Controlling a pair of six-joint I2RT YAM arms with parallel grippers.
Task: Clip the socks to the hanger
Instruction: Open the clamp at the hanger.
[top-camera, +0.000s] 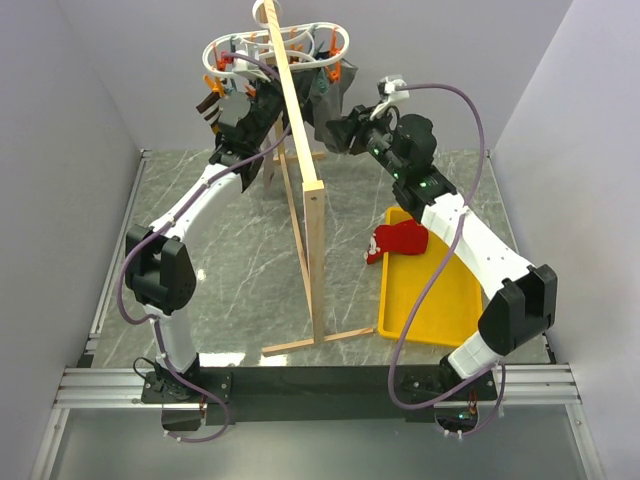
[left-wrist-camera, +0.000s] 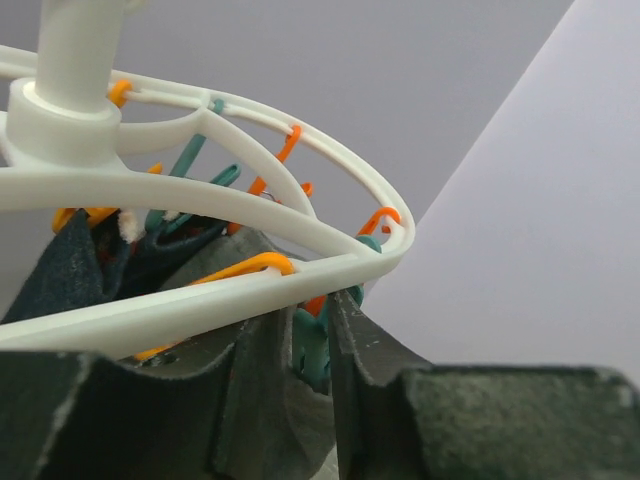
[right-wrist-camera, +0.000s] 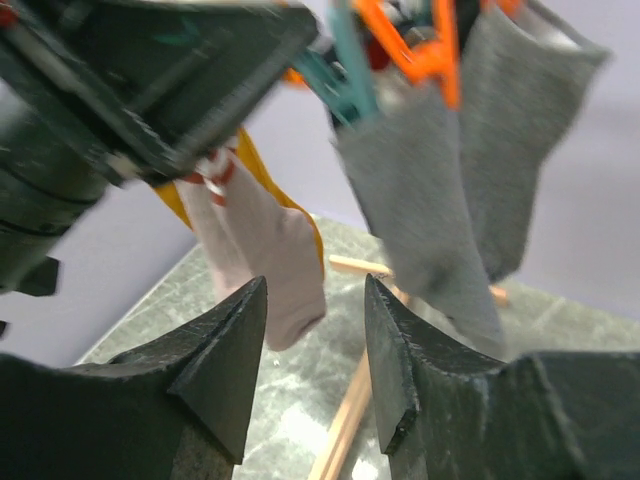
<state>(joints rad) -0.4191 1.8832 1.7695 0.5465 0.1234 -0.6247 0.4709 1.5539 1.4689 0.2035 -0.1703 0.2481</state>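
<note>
We see the tall wooden rack carrying the hanger at its top. Every place below is given from that hanger.

Well below it and off to its right lies the yellow tray. The red socks lie bunched at the tray's nearer left corner, partly over its rim. They are well apart from the hanger, and no gripper is touching them.

On the hanger's right side the grey socks hang clipped. A mustard striped sock hangs from its left side. Those are ours to deal with.

The left gripper is raised right under the hanger's ring. Its fingers are pressed in on a teal clip that hangs there, and we judge it is squeezing the clip ready for a sock. The right gripper sits just below the hanger near the grey socks, with its fingers spread and nothing between them.

By our reckoning the task proper is well under way. Neither red sock is lifted or clipped. What is left is to fetch one from the tray, bring its cuff to an opened clip, let the clip bite, and then do the same for the second.
</note>
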